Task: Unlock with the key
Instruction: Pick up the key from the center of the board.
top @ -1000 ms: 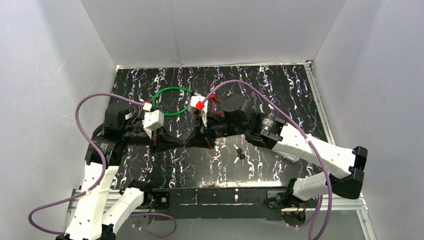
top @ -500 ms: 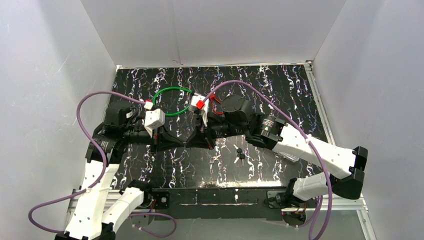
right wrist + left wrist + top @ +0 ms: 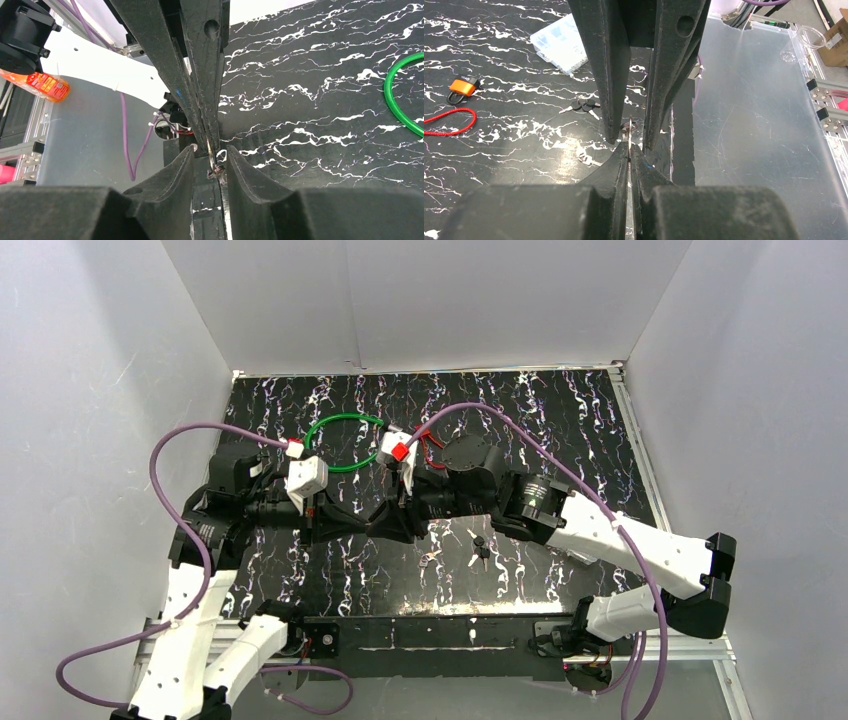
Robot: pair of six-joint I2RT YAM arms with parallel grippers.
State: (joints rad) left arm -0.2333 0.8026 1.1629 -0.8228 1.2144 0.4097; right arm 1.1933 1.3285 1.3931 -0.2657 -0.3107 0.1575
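My two grippers meet tip to tip over the middle of the table. The left gripper (image 3: 368, 523) (image 3: 629, 146) is shut on a thin metal key (image 3: 628, 131) with a small ring at its end. The right gripper (image 3: 388, 524) (image 3: 210, 152) is open, its fingers standing either side of that key (image 3: 216, 169) and its ring without pinching it. An orange padlock (image 3: 463, 86) lies on the table beside a red cable (image 3: 449, 125), apart from both grippers.
A bunch of keys (image 3: 480, 548) and a smaller key (image 3: 430, 560) lie on the black marbled table (image 3: 560, 430) below the right arm. A green cable loop (image 3: 345, 445) lies behind the grippers. A clear plastic box (image 3: 559, 45) sits under the right forearm.
The right gripper's jaws have parted from the key, while the left gripper stays shut on it. The right arm has shifted slightly towards the left one.
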